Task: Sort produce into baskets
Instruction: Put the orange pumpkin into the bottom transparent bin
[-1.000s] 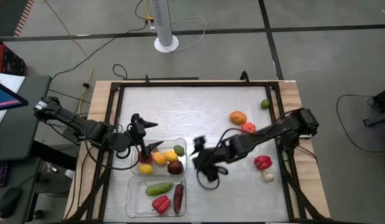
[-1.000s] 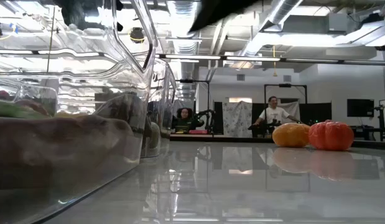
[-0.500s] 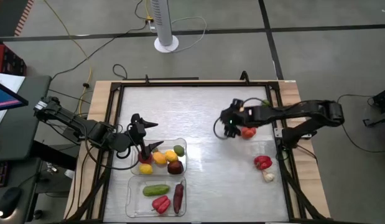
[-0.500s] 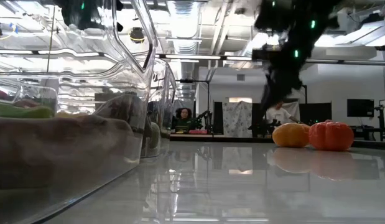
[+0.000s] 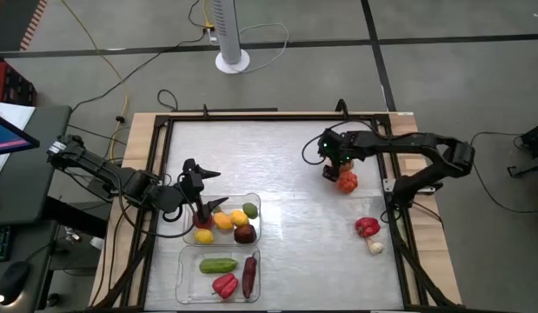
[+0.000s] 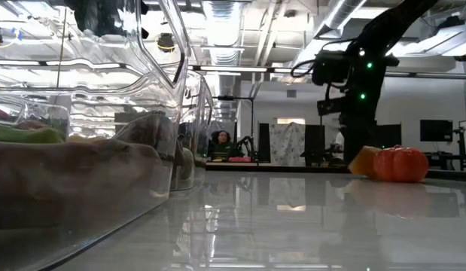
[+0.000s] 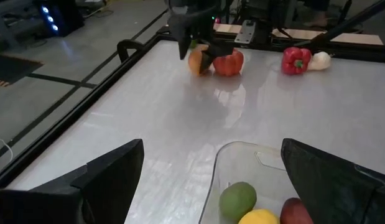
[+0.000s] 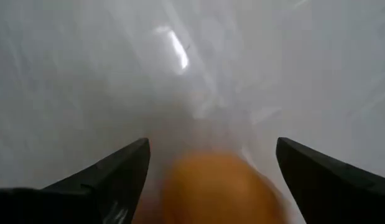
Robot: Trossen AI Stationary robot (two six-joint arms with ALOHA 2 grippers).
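Observation:
My right gripper (image 5: 330,165) is open and low over an orange fruit (image 8: 220,186), whose edge shows in the low view (image 6: 362,161). Its fingers stand on either side of the fruit; I cannot tell if they touch it. A red tomato (image 5: 347,182) rests on the table beside the fruit. My left gripper (image 5: 208,189) is open and empty over the far clear basket (image 5: 258,217), which holds yellow, orange, green (image 7: 237,199) and dark red pieces. The near basket (image 5: 183,274) holds a cucumber, a red pepper and a dark purple piece.
A red pepper (image 5: 367,227) and a white garlic piece (image 5: 375,248) lie near the table's right edge. The middle of the table (image 5: 277,165) is bare. A black frame runs around the tabletop. A fan base (image 5: 233,61) stands beyond the far edge.
My right gripper has swung from beside the baskets toward the table's far right, then come down over the orange fruit, which it now mostly covers in the high view. The fruit has shifted a little to the right, and the tomato has stayed in place.

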